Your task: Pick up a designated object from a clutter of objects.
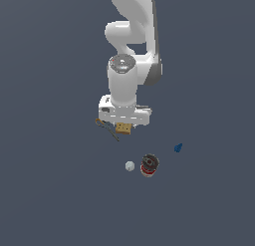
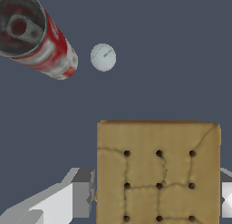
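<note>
Wrist view shows the gripper (image 2: 158, 193) with its jaws pressed against both sides of the tan dotted square block (image 2: 158, 173), apparently grasped, though whether it has left the floor cannot be told.

The cracker block (image 1: 124, 128) sits under the hand (image 1: 124, 121), scissors (image 1: 106, 128) just beside it on the exterior view's left. Nearer the camera lie the white ball and can (image 1: 149, 165), side by side; blue piece (image 1: 178, 148) farther right.
</note>
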### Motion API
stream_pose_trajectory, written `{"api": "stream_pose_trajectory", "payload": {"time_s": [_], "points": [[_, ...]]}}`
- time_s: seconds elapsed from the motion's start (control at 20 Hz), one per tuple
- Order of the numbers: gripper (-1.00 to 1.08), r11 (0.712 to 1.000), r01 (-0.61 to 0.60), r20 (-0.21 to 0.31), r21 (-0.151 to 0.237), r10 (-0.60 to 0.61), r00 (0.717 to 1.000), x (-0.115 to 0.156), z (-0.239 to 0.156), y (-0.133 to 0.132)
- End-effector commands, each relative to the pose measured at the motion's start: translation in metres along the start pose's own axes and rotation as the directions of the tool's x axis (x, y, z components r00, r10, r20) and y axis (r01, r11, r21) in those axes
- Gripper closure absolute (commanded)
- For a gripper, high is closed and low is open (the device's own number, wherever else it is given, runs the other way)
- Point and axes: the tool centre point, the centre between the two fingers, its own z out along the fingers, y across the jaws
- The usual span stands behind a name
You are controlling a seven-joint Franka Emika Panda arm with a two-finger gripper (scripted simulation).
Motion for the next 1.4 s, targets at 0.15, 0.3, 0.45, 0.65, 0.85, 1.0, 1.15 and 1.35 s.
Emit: {"api": "stream_pose_trajectory", "payload": {"time_s": [0.15,0.3,0.45,0.65,0.85,1.0,1.15,1.35], "points": [[1.08,1.000,0.000,-0.001,-0.002,0.000,1.000,-0.028,-0.042,-0.043],[1.08,1.000,0.000,-0.002,-0.004,0.000,1.000,-0.043,-0.067,-0.068],[1.08,1.000,0.000,-0.002,-0.004,0.000,1.000,-0.059,-0.091,-0.093],[1.08,1.000,0.000,-0.002,-0.005,0.000,1.000,-0.079,-0.123,-0.126],[1.08,1.000,0.000,-0.002,-0.004,0.000,1.000,-0.097,-0.153,-0.157],[1.08,1.000,0.000,-0.002,-0.003,0.000,1.000,-0.110,-0.174,-0.179],[1.08,1.000,0.001,-0.001,-0.002,-0.001,1.000,-0.120,-0.192,-0.197],[1.08,1.000,0.001,-0.001,-0.001,-0.001,1.000,-0.128,-0.209,-0.216]]}}
